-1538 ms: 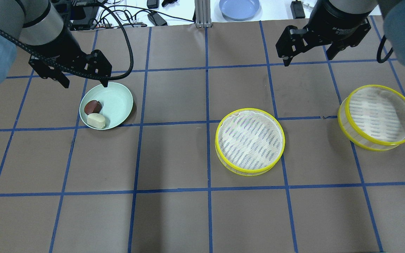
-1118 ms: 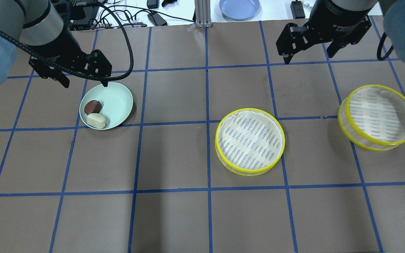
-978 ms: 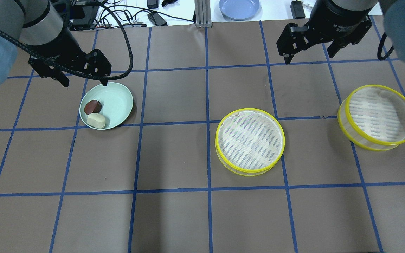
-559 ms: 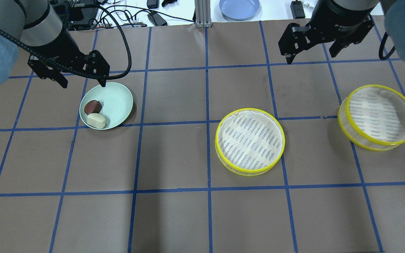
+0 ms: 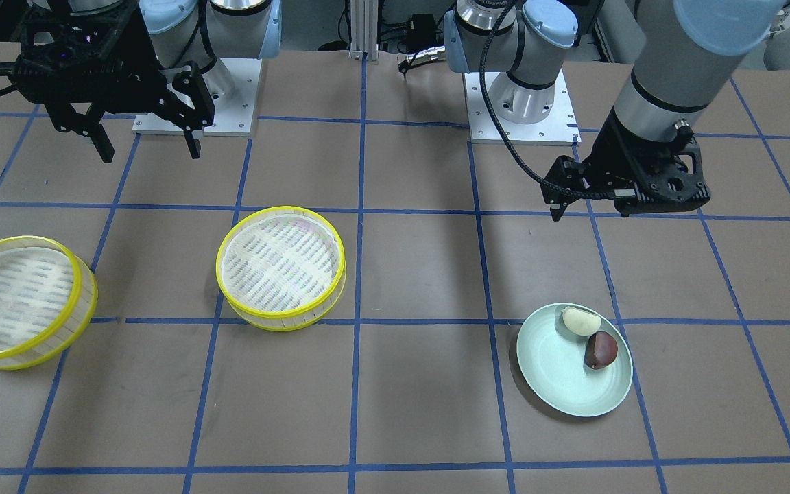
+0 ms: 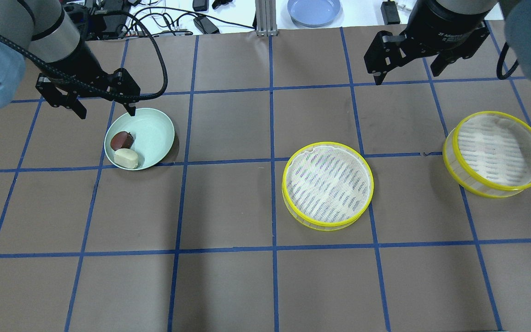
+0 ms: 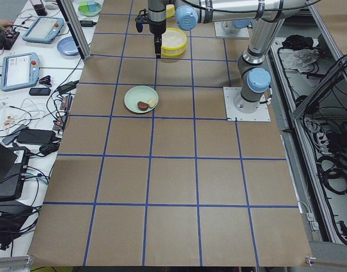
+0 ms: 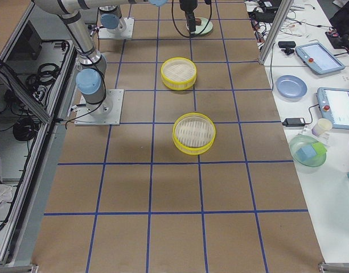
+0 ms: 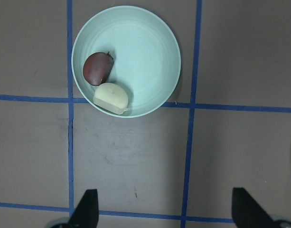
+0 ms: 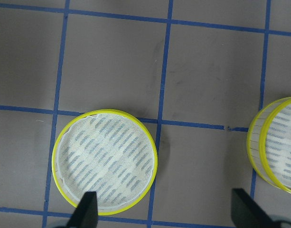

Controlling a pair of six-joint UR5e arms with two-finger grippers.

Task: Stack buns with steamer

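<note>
- The left hand is hanging in the air near the pale green plate, its two fingers spread wide and holding nothing.
- The two buns are lying on that plate, touching each other, on the side of it toward the bench's left end.
- The cream-white bun is resting against the plate's rim on the robot's side, and the dark reddish-brown bun is sitting just beyond it.
- In the left wrist view the plate is showing in the upper part of the frame, with bare brown bench between it and the fingertips.
- The right hand is hovering above the bench's far right part, fingers parted and gripping nothing.
- A yellow-rimmed steamer basket is standing upright near the bench's middle, with only its white liner inside.
- A second steamer basket is standing well apart from it toward the right end, flat on the bench.
- Blue tape lines are dividing the bench into squares.
- A blue plate is lying beyond the bench's far edge.
</note>
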